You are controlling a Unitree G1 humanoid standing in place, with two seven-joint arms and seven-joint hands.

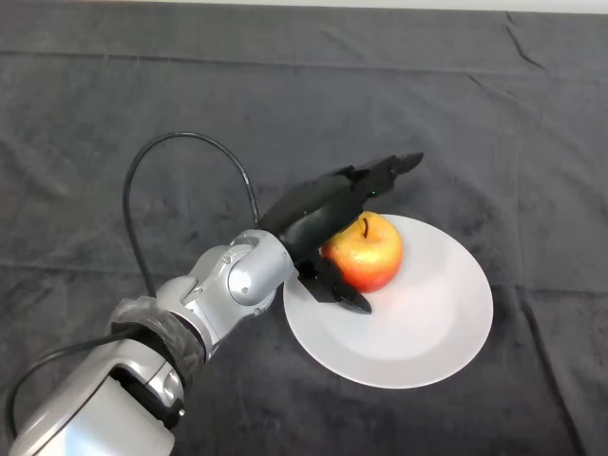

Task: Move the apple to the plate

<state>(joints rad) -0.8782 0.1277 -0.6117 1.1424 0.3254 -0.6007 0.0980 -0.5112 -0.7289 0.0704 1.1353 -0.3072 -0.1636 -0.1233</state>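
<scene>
Apple (369, 255) over left part of white plate (427, 323), stem up, cupped in our robot hand (318, 217): fingers stretch nearly straight past far side, thumb under near side. Whether apple touches plate, we cannot tell. Apple lies right of our palm, so release opens rightward. We judge plate's centre free; dark-clothed surface (285, 95) open all round.
</scene>
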